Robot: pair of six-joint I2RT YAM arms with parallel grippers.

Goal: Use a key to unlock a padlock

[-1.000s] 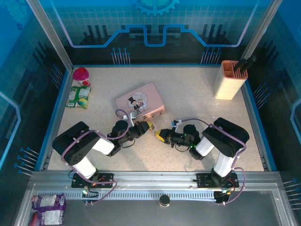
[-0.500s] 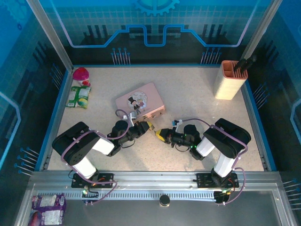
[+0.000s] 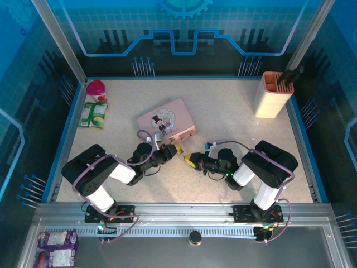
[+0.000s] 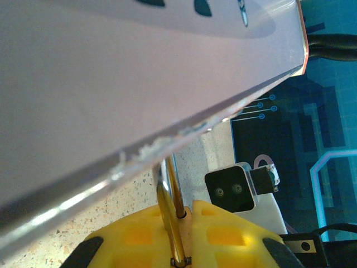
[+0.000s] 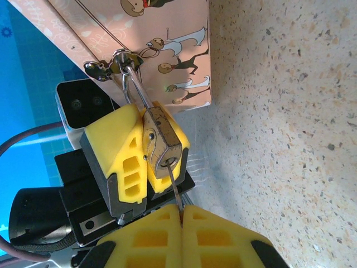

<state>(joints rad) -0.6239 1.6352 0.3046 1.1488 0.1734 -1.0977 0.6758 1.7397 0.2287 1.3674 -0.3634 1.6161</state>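
Note:
In the right wrist view the small brass padlock (image 5: 162, 146) is clamped between the yellow fingers (image 5: 125, 153) of my left gripper. Its silvery shackle (image 5: 135, 86) runs up through the metal hasp (image 5: 114, 62) of the pink tin (image 5: 167, 39). The thin metal key (image 5: 174, 192) has its tip in the keyhole on the padlock's bottom face. My right gripper (image 5: 181, 211) is shut on its other end, and the head is hidden between the pads. In the left wrist view the shackle (image 4: 169, 192) rises from my left gripper (image 4: 187, 218) to the tin's edge. From above, the left gripper (image 3: 175, 149) and right gripper (image 3: 189, 158) meet tip to tip.
The pink tin (image 3: 166, 120) lies just behind both grippers. A tan holder (image 3: 272, 95) with dark tools stands at the back right. A pink item (image 3: 95, 87) and a green packet (image 3: 93, 114) lie at the back left. Speckled tabletop (image 3: 223, 117) is bare in the middle.
The right gripper has not moved. The left arm and the tin have hardly moved.

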